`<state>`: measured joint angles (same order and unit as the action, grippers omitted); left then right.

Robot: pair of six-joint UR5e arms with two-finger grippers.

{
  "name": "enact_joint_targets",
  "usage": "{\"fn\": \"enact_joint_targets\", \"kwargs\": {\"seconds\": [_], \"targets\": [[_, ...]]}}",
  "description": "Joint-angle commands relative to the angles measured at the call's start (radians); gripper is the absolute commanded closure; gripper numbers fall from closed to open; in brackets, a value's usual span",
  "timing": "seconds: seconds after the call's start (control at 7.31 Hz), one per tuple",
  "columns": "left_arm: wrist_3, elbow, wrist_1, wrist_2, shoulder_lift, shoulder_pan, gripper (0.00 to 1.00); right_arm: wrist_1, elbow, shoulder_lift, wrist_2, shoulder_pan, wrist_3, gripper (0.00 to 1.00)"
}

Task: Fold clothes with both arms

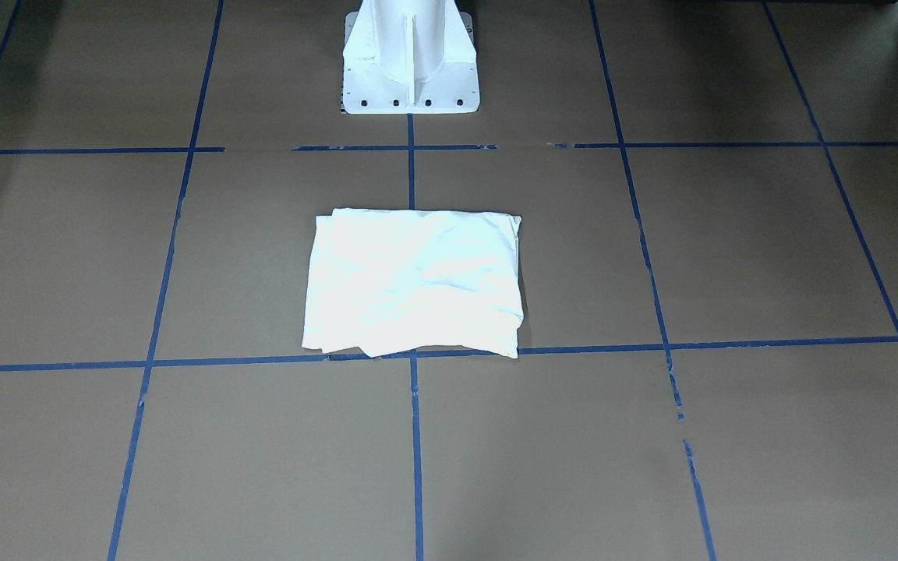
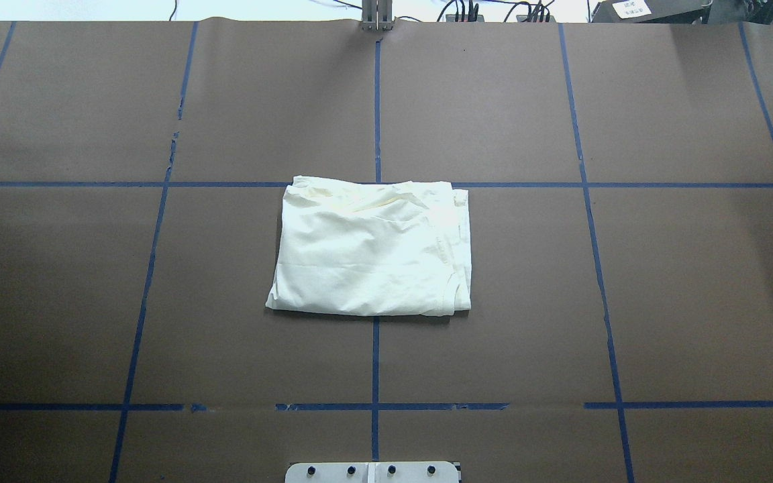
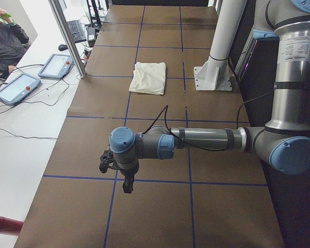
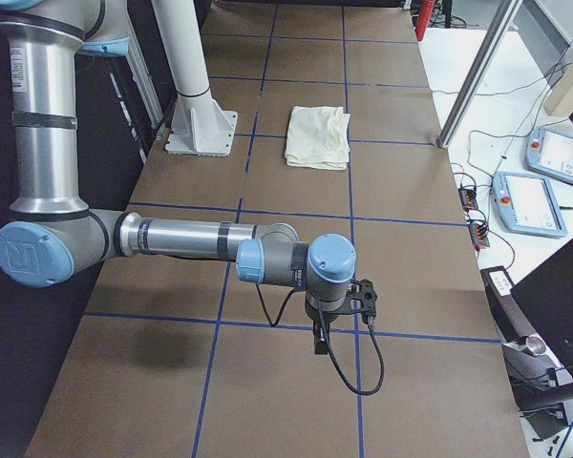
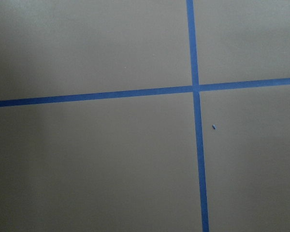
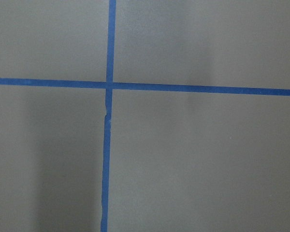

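A white garment lies folded into a flat rectangle at the middle of the brown table; it also shows in the front-facing view and small in both side views. My left gripper hangs over bare table at the left end, far from the garment. My right gripper hangs over bare table at the right end, equally far away. Both show only in the side views, so I cannot tell whether they are open or shut. Both wrist views show only table and blue tape lines.
The white pedestal base stands on the near side of the garment. Blue tape marks a grid on the table. Teach pendants lie on side tables past the far edge. A metal post and a seated person are beside them.
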<state>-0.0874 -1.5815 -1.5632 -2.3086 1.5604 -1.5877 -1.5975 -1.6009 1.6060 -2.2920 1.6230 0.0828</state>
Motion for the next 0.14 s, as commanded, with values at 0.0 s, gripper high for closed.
{"fn": "enact_joint_targets", "kwargs": {"seconds": [0.0], "targets": [[0.0,-0.003,-0.001,-0.002,-0.003,0.0,0.0,0.001,-0.001,0.002,-0.001,0.0,0.0,0.0]]}}
